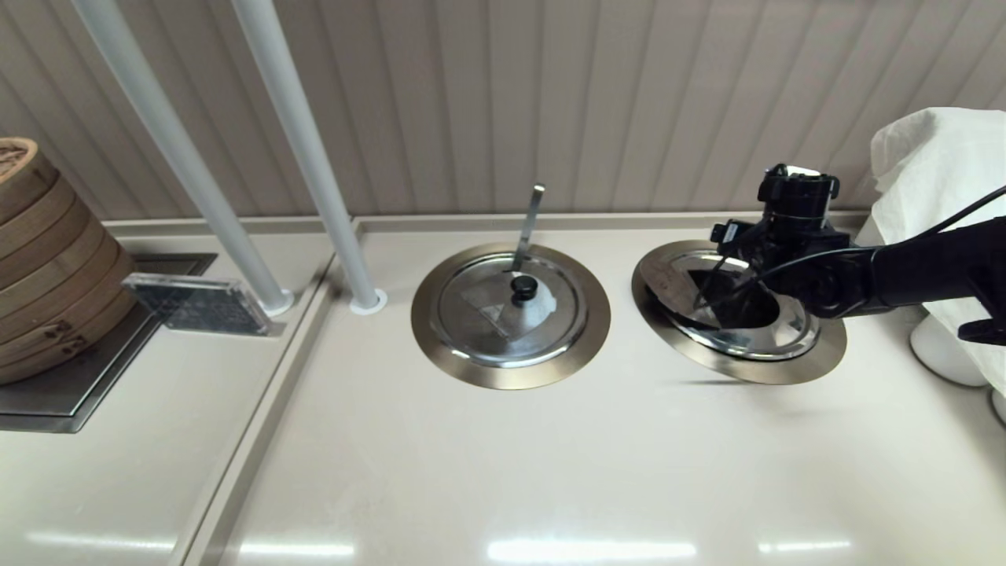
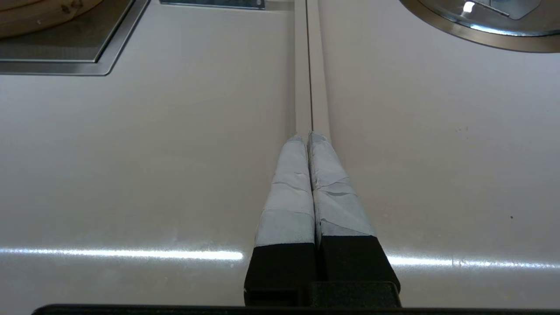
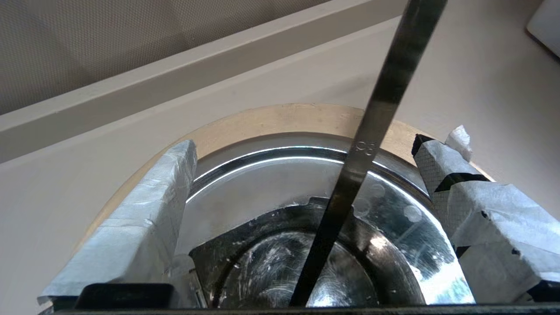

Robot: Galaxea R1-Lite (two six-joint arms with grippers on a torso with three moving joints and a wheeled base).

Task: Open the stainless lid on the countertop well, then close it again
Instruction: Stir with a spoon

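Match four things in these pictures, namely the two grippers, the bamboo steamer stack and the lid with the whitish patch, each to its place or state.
Things:
1. left gripper
2. right gripper
3. bamboo steamer stack
4. lid with the whitish patch

Places or states:
A. far left of the counter
B. open, over the stainless lid
C. shut, above the counter seam
D. lying flat, centre of the head view

Pairs: 1-C, 2-B, 3-A, 4-D
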